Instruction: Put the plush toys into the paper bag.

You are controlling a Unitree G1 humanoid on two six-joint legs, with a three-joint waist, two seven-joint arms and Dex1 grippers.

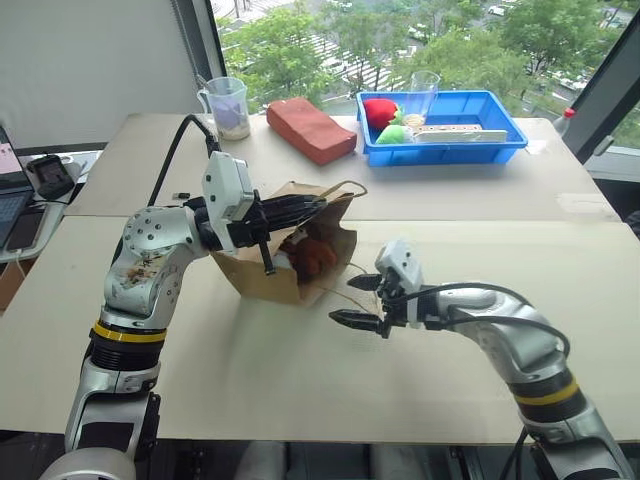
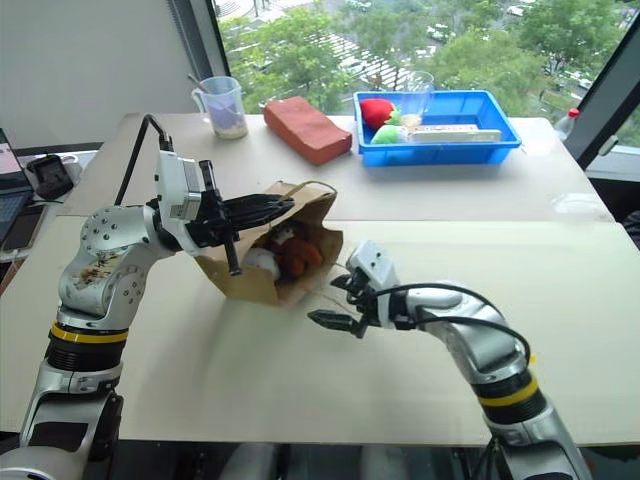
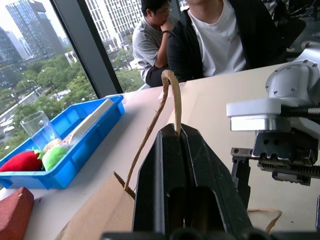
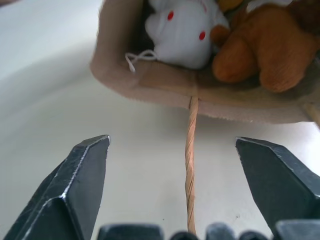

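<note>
We are pinching the paper bag [image 1: 300, 262]'s handle [image 3: 170, 100] tight in our left hand [image 1: 318, 208], both plush toys [image 4: 225, 37] inside; our right hand [image 1: 362, 302] is hanging wide open, empty, beside its mouth. A blue tray [image 1: 500, 140] and red-brown block [image 1: 310, 129] are sitting along the surface's far edge.

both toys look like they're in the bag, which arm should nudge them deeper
Right. The right gripper is open and empty, facing the bag mouth where the white toy and brown toy lie. The left gripper is shut on the bag's handle.
</note>
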